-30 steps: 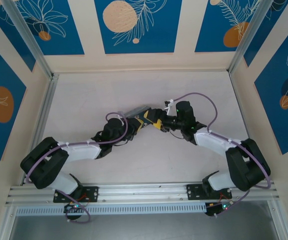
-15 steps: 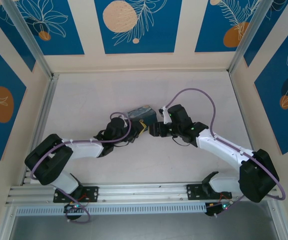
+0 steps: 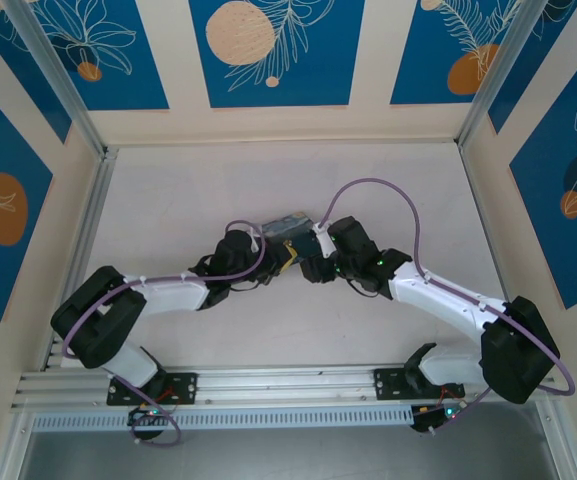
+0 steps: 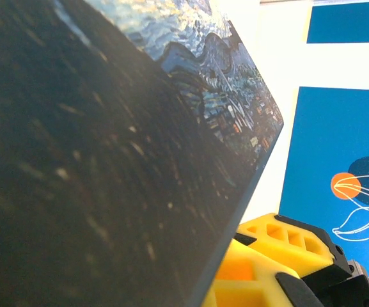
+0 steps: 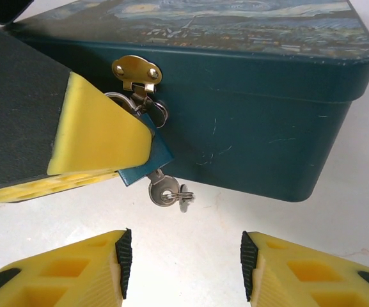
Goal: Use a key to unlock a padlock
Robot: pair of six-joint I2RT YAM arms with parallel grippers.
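The blue padlock [image 5: 151, 161] hangs from the brass hasp [image 5: 136, 71] on the front of the dark teal tin [image 5: 261, 121]. Its upper part is hidden behind a yellow finger [image 5: 94, 137] of my left gripper [image 3: 286, 256], which is shut on it. The silvery key [image 5: 162, 190] sticks out of the padlock's lower end, with a ring and a second small key beside it. My right gripper [image 5: 185, 261] is open just below the key, with bare table between its fingers. The tin's side [image 4: 107, 160] stands very close in the left wrist view.
The tin [image 3: 286, 225] sits mid-table with both arms meeting at its near side. Purple cables [image 3: 368, 190] loop over the right arm. Metal rails [image 3: 88, 230] and patterned walls enclose the white table [image 3: 168, 190].
My right gripper has turned and moved lower and slightly right, toward the front of the table, and its jaws have narrowed from wide open. The left arm keeps its hold at the tin.
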